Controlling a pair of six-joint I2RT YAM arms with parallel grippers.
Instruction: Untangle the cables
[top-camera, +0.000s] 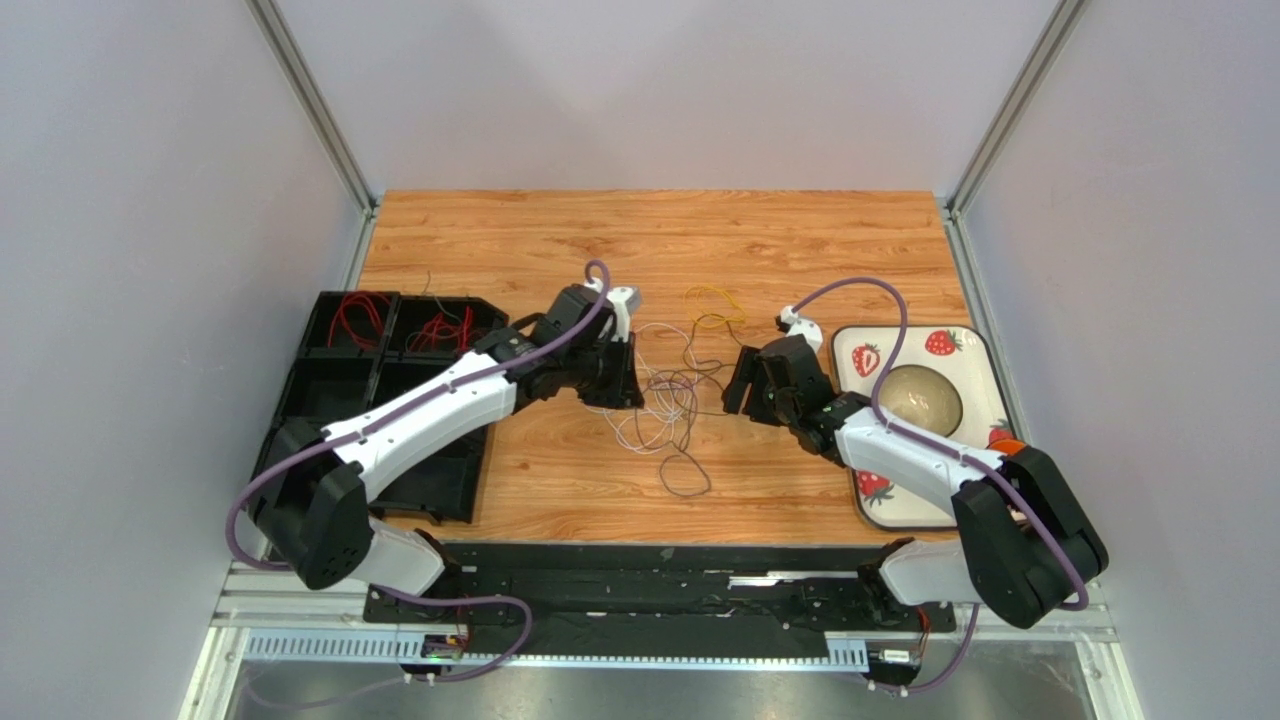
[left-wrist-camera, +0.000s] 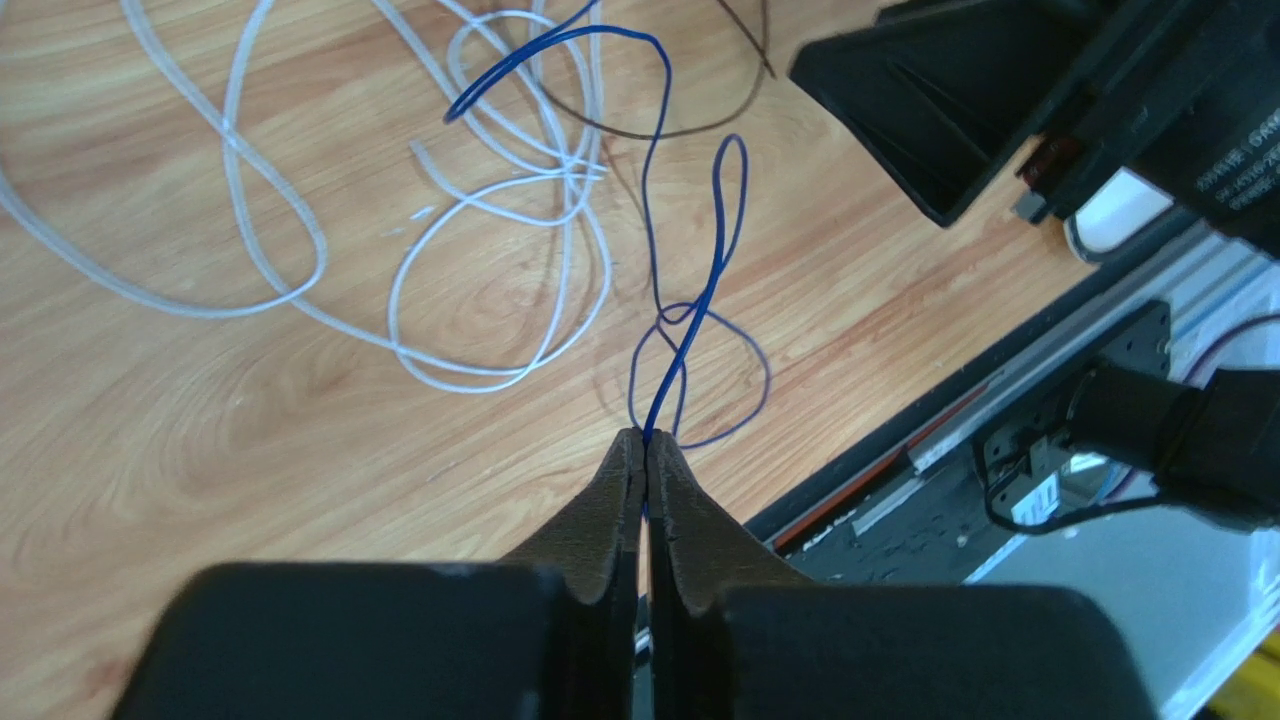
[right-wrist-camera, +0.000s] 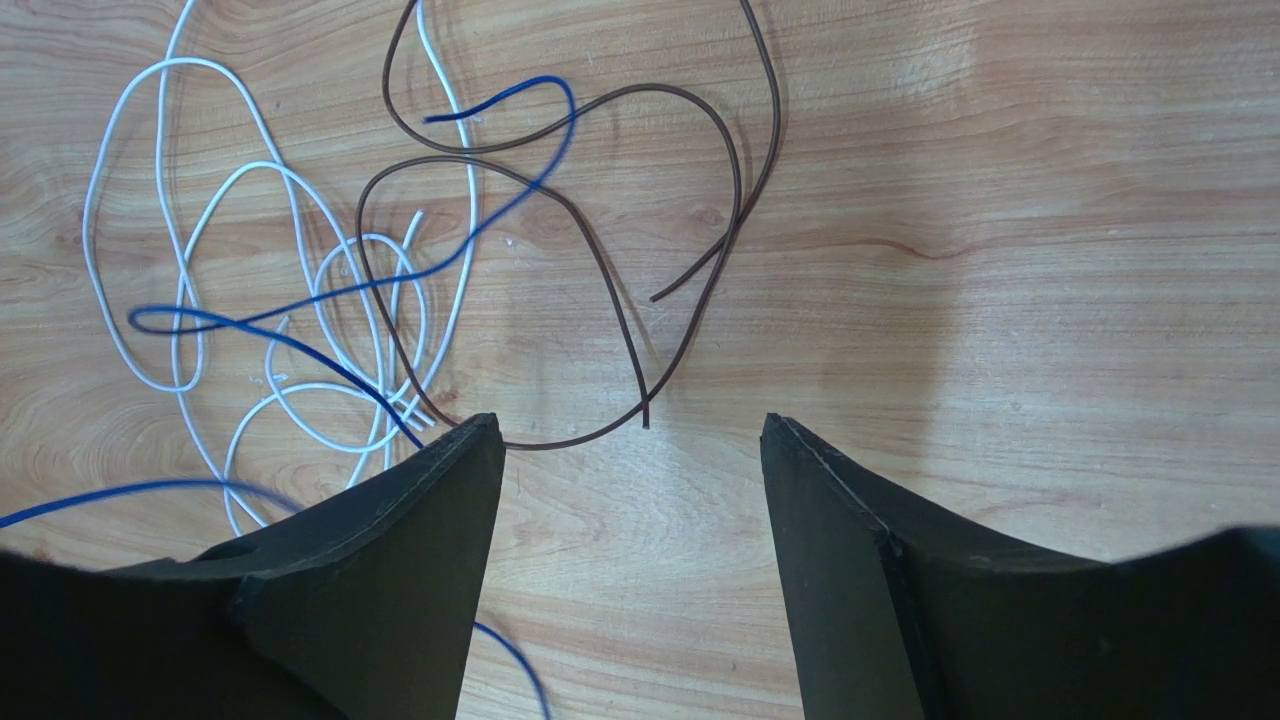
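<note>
The cables (top-camera: 672, 408) lie in a loose tangle on the wooden table between my two grippers, and a yellow one (top-camera: 715, 299) lies just behind it. My left gripper (left-wrist-camera: 648, 444) is shut on a thin blue cable (left-wrist-camera: 727, 225), which loops away from the fingertips over the wood. White cable loops (left-wrist-camera: 286, 240) and a dark brown cable (left-wrist-camera: 631, 132) lie beyond it. My right gripper (right-wrist-camera: 631, 428) is open and empty, low over the table. A dark brown cable (right-wrist-camera: 732, 150) curls just ahead of its fingers, with blue (right-wrist-camera: 496, 210) and white (right-wrist-camera: 93, 195) cables to their left.
A black compartment bin (top-camera: 301, 393) at the left holds red wires (top-camera: 358, 318). A strawberry-print tray (top-camera: 969, 354) with a bowl (top-camera: 921, 398) sits at the right. The right gripper's black body (left-wrist-camera: 962, 90) shows in the left wrist view. The table's front edge is close in front of the tangle.
</note>
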